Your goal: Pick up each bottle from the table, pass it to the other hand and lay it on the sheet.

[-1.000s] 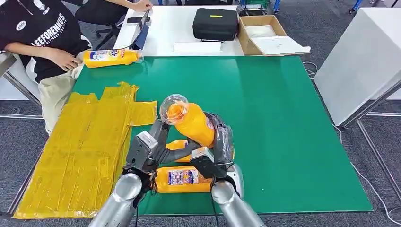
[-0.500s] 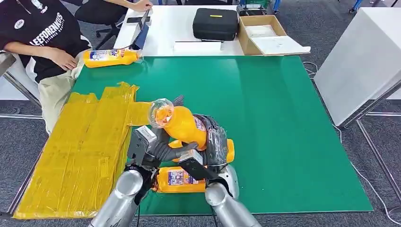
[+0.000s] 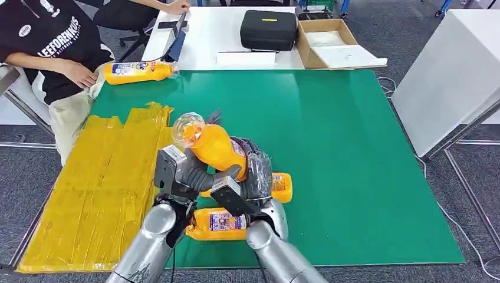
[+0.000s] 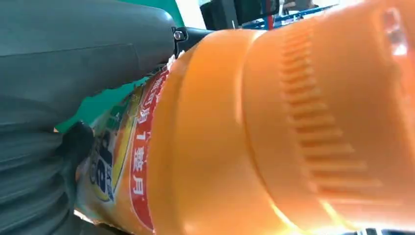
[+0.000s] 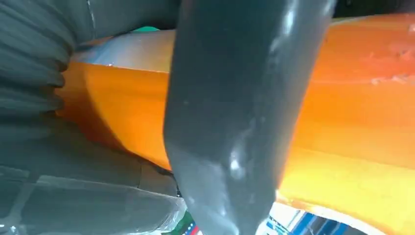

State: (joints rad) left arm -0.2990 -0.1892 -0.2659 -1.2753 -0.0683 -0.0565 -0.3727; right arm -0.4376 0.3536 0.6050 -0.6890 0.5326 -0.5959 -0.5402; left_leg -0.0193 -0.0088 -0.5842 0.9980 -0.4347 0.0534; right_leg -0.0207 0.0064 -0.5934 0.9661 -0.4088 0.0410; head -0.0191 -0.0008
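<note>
While gripped: bottle, right robot hand

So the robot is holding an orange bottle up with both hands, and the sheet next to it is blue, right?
Not quite: the sheet is yellow, as the head view shows. And only the right hand holds the orange bottle.

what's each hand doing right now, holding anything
Left hand: open, next to the orange plastic bottle with the clear cap.
Right hand: wrapped around the same bottle's body, holding it.
</note>
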